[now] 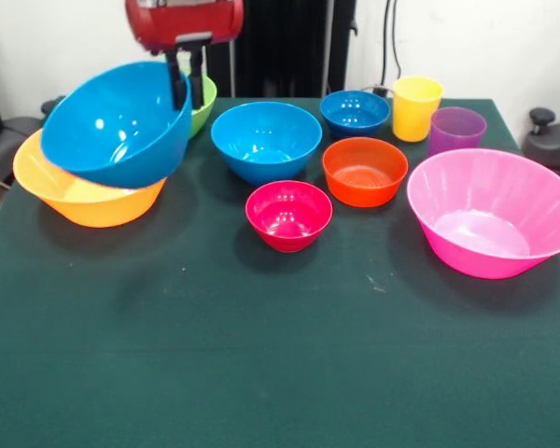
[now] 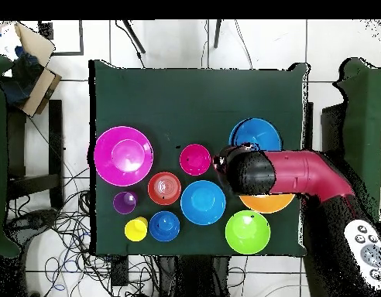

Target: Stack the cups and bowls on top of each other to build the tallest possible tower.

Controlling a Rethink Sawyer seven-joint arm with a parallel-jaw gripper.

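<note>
Blue bowl (image 1: 117,123) tilted, rim in pincer (image 1: 188,89)

Glossy, smooth plastic is seen on the bowls (image 1: 271,140), with bright highlights. A translucent purple cup (image 1: 456,130) and an opaque yellow cup (image 1: 416,108) are shown. The table (image 1: 280,355) is covered in matt green cloth.

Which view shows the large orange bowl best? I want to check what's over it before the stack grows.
The front view: the large orange bowl shows its rim and side under the tilted light blue bowl that the gripper holds. Overhead, only an orange sliver shows beneath the arm.
</note>
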